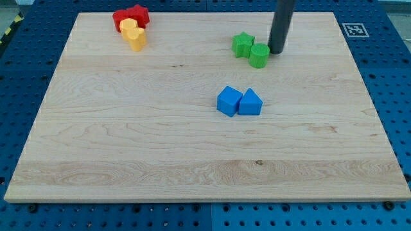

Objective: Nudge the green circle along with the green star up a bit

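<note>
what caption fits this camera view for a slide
My tip beside the green circle and green star on the board.

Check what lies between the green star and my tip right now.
The green circle sits between the green star and my tip, touching both or nearly so, in the camera view.

The scene is evenly and brightly lit from overhead. Only short, soft shadows are cast beside the blocks. Focus is kept sharp throughout; no glare, blur or edge distortion is seen.

Green star (243, 44) and green circle (259, 55); two blue blocks (239, 101); red star (137, 14); yellow block (133, 34); pale wood-grain worktop (128, 128); dark rod (282, 24).
</note>
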`<action>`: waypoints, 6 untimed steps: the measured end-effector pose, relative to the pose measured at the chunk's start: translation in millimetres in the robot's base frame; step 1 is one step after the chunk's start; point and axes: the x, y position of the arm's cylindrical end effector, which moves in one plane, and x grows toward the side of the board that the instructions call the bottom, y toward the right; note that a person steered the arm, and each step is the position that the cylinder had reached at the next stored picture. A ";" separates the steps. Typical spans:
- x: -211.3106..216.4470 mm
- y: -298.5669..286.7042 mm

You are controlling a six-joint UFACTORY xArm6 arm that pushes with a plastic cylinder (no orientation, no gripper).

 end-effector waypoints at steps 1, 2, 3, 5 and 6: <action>19.9 30.1; 36.4 31.0; 42.1 25.0; 38.8 -17.5; 11.8 -35.1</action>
